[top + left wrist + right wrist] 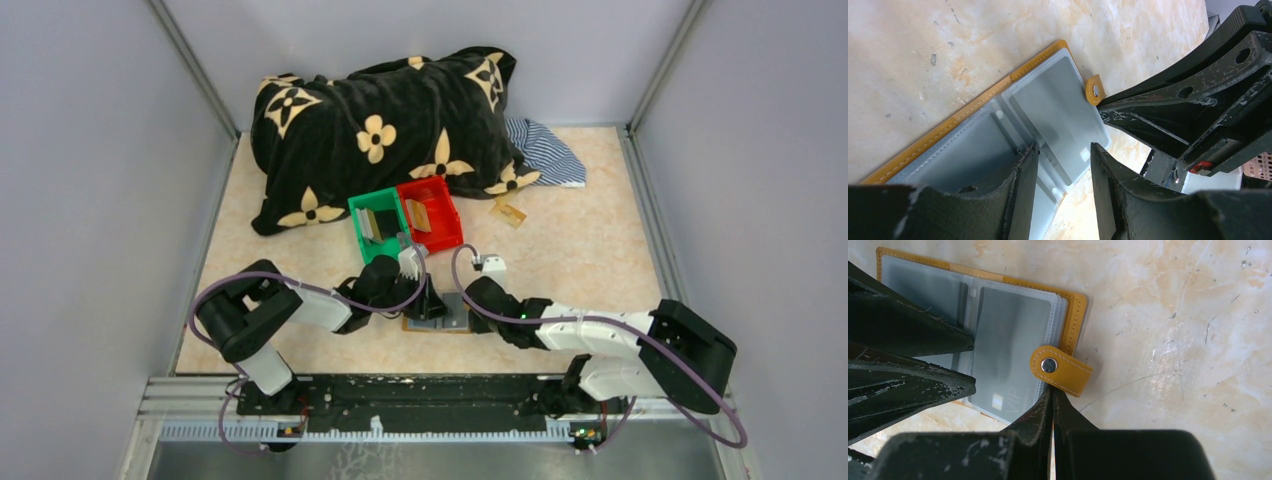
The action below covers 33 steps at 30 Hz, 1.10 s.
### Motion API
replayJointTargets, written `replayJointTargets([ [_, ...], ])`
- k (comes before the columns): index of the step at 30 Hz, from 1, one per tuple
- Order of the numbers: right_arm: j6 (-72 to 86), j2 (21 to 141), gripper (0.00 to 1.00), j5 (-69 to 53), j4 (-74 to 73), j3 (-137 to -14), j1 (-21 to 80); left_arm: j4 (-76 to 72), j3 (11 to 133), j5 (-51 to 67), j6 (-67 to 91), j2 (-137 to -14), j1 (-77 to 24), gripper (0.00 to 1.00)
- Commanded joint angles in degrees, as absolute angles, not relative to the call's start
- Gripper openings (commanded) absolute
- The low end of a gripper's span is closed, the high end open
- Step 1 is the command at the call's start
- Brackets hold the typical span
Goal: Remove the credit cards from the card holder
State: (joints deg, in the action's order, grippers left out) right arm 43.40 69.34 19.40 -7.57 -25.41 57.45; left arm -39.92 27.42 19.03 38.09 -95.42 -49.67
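Observation:
The card holder [455, 322] lies open on the table between my two grippers, tan leather with grey pockets [973, 150]. A silvery grey credit card [1060, 107] marked VIP sits in its right half [1008, 350]. My left gripper [1063, 150] is open, its fingers [1023, 175] straddling the near end of that card; it also shows in the top view [428, 300]. My right gripper [1052, 390] is shut at the strap tab [1063, 371], seemingly pinching the strap's base at the holder's edge. It also shows in the top view [470, 298].
A green bin [388, 203] and a red bin [446, 205] stand just behind the holder, each with cards in it. A tan card [510, 212] lies on the table to their right. A black flowered blanket [390, 120] and striped cloth [548, 150] fill the back.

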Motion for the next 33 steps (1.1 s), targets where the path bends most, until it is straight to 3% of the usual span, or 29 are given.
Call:
replayJointTargets([
  [1, 42.6, 70.2, 0.00, 16.5, -6.1, -27.4, 57.3, -37.7, 27.1, 20.0, 37.7, -97.3, -50.3, 0.50],
  [19, 40.8, 69.3, 0.00, 16.2, -8.5, -34.1, 59.8, -40.3, 26.2, 21.2, 38.3, -98.0, -50.4, 0.49],
  [33, 37.8, 74.3, 0.00, 14.3, -5.5, -38.4, 59.9, -38.5, 26.0, 23.0, 36.4, -90.9, -50.3, 0.53],
])
